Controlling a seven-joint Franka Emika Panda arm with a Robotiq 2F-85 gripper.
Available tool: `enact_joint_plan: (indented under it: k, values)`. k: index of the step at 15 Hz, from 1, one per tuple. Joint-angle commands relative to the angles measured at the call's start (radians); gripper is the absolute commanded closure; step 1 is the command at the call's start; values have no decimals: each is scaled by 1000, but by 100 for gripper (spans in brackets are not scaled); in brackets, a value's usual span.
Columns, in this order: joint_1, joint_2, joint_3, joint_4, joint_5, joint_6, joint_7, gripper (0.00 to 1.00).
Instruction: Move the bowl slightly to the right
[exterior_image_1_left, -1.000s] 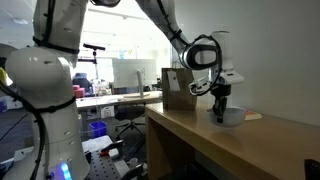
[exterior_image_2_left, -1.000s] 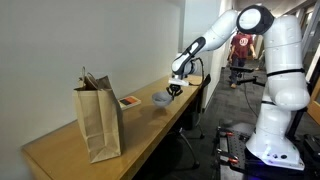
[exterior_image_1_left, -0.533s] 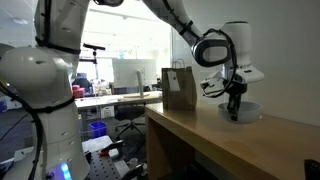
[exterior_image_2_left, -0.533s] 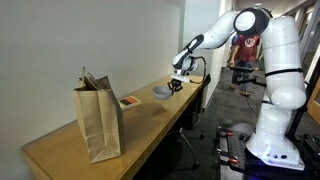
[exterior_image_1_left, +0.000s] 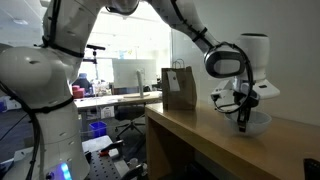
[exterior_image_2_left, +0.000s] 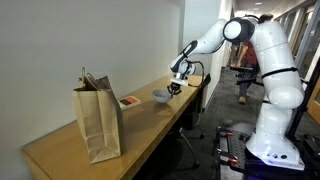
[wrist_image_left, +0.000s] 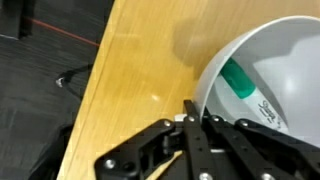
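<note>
The small pale bowl (exterior_image_1_left: 257, 123) sits on the wooden table, also seen in an exterior view (exterior_image_2_left: 161, 97). In the wrist view the bowl (wrist_image_left: 275, 60) is white, with a green marker (wrist_image_left: 240, 82) lying inside. My gripper (wrist_image_left: 194, 112) is shut on the bowl's near rim, one finger inside the wall and one outside. In both exterior views the gripper (exterior_image_1_left: 242, 121) (exterior_image_2_left: 173, 90) points down at the bowl's edge.
A brown paper bag (exterior_image_1_left: 179, 88) (exterior_image_2_left: 98, 120) stands upright on the table (exterior_image_1_left: 195, 140). A flat pinkish book (exterior_image_2_left: 130, 102) lies between bag and bowl near the wall. The table's front edge drops to the floor (wrist_image_left: 40, 90).
The gripper and the bowl have moved together through the air over the table, away from the paper bag, rightward in the exterior view that faces the bag's front. The bag and book have not moved.
</note>
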Motion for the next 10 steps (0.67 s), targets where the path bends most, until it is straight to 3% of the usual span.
enact_joint_plan:
  k: [1, 2, 3, 4, 10]
  values:
    - [-13, 35, 11, 63, -3, -41, -5, 99]
    - [-14, 39, 14, 71, 1, -42, -4, 99]
    - [-11, 41, 13, 74, -6, -39, -4, 70]
    - [-7, 39, 10, 73, -13, -39, 2, 69]
    - [30, -53, 10, -13, -47, -21, -4, 24]
